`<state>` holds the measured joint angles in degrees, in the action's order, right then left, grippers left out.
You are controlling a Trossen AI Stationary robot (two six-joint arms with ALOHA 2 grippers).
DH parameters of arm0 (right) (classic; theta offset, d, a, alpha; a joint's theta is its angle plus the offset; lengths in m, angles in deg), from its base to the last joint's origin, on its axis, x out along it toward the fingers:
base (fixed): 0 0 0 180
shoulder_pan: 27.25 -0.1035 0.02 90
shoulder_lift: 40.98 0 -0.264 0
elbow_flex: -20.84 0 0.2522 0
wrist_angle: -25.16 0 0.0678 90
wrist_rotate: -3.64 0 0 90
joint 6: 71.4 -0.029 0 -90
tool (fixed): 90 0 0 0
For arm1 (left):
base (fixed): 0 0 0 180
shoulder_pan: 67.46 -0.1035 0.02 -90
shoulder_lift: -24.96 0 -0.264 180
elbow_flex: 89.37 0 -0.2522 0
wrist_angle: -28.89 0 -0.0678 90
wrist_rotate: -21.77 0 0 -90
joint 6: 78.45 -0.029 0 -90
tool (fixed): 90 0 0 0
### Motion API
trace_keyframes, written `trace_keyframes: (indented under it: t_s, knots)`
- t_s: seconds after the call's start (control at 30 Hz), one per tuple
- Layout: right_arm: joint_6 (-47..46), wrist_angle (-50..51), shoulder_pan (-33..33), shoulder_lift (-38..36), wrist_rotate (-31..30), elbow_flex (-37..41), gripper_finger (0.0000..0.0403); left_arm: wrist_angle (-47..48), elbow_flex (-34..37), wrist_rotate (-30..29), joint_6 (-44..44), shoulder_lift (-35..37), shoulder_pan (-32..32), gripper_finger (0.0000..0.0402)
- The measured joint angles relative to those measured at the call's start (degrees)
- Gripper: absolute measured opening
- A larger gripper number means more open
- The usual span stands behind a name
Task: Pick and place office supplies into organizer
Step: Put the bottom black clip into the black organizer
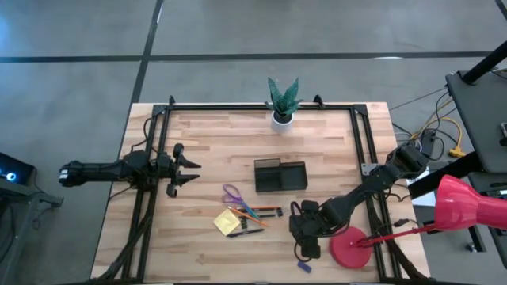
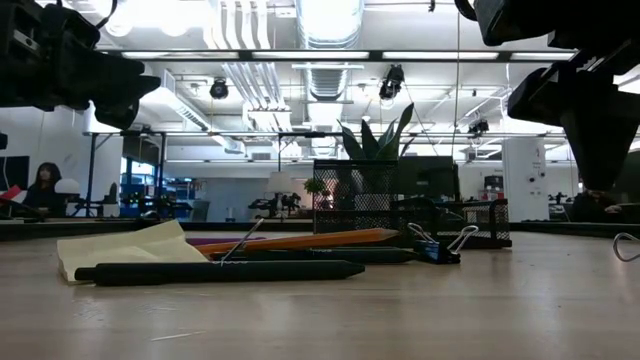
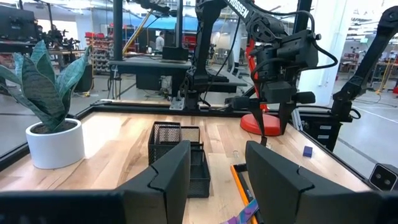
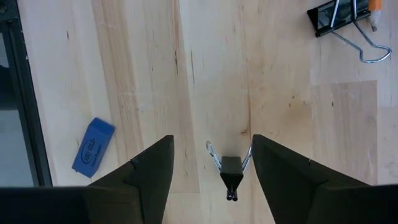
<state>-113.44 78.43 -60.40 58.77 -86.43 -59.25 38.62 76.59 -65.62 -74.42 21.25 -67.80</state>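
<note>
A: Right claw is spread, pointing down over a small binder clip on the bench, low centre of wrist pic. Left claw also spread, waiting mid-left.

B: Risk?

A: Clip's tiny and low. Fingers may hit wood or flick it away, prob toward the blue eraser.

B: Organizer?

A: The organizer sits centre frame, well apart. Loose pinch = drop en route.

Your overhead camera looked straight down on the table. Low camera sat at tabletop level, facing the room. Left wrist view looked across; right wrist pointed down, close. High and left wrist shared the organizer.
</note>
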Motion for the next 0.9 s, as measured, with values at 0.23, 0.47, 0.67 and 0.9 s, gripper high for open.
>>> trace_keyframes:
  t_s: [0.23, 0.47, 0.67, 0.9]
  knots:
    - [0.2, 0.0, 0.0, 0.0, 0.0, 0.0, 0.0206, 0.0, 0.0, 0.0, 0.0, -0.2, 0.0, 0.0141]
    - [0.5, 0.1, 0.0, 0.0, 0.0, 0.0, 0.0206, 0.0, 0.0, 0.0, 0.0, -0.2, 0.0, 0.0141]
    - [0.7, 0.2, 0.0, 0.0, 0.0, 0.1, 0.0206, 0.0, 0.0, 0.0, 0.0, -0.2, 0.0, 0.0141]
    - [0.2, 0.4, 0.0, 0.0, 0.2, 0.1, 0.0206, 0.0, 0.0, 0.0, 0.0, -0.2, 0.0, 0.0141]
